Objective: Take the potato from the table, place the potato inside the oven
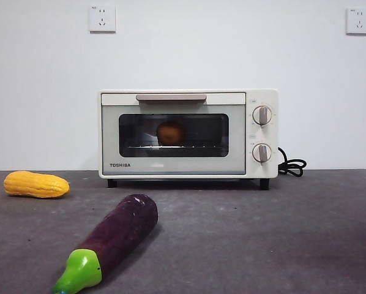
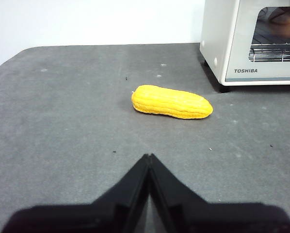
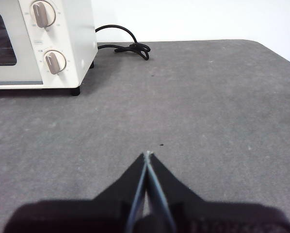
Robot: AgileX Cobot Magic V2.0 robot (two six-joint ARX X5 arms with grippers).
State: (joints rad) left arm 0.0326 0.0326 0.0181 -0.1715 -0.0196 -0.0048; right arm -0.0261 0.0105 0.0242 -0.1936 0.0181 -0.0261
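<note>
Already, we judge task done: potato (image 1: 170,132) sits on rack inside oven (image 1: 188,134), door closed. Risk low; arm sweeping back in could knock corn (image 1: 36,184) at 9 o'clock or eggplant (image 1: 112,241) at 7 on worktop (image 1: 281,233). Left fingers (image 2: 148,158) pressed together, empty. Right fingers (image 3: 147,155) likewise, holding nothing.

oven (image 1: 183,138) door shut | eggplant (image 1: 119,236) blocks front-ctr | table (image 1: 293,239) rt side free
</note>
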